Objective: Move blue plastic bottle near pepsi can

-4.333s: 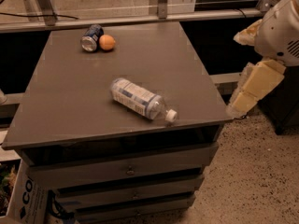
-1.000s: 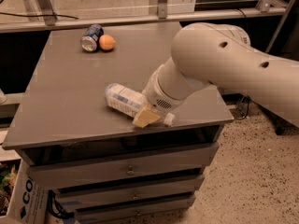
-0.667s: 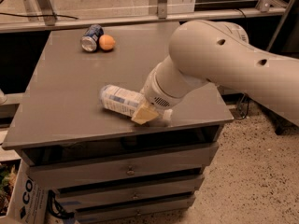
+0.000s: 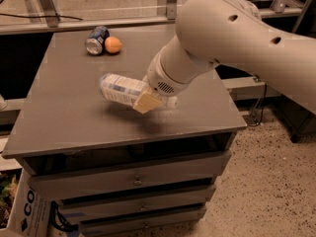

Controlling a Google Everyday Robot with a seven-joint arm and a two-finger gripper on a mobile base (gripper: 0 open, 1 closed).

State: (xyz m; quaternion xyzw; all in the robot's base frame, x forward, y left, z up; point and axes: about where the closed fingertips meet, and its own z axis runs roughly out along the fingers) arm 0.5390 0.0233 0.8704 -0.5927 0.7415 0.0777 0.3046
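Note:
The blue plastic bottle [image 4: 120, 89] lies sideways with its pale blue-and-white label showing, raised a little off the dark tabletop [image 4: 64, 117] with its shadow beneath. My gripper [image 4: 148, 101] is shut on its right part; one cream finger [image 4: 146, 102] shows in front of it and the cap end is visible just below my wrist. The pepsi can [image 4: 96, 39] lies on its side at the far left of the table, silver top facing me, well apart from the bottle.
An orange [image 4: 113, 45] sits touching the can's right side. My large arm [image 4: 237, 38] covers the table's right rear. Drawers [image 4: 133, 181] sit under the top. A cardboard box [image 4: 29, 209] stands on the floor at left. Metal frame posts [image 4: 171, 1] stand behind.
The bottle, held in my gripper, has moved left and slightly away from the front edge, and is lifted off the surface. The can and orange have not moved.

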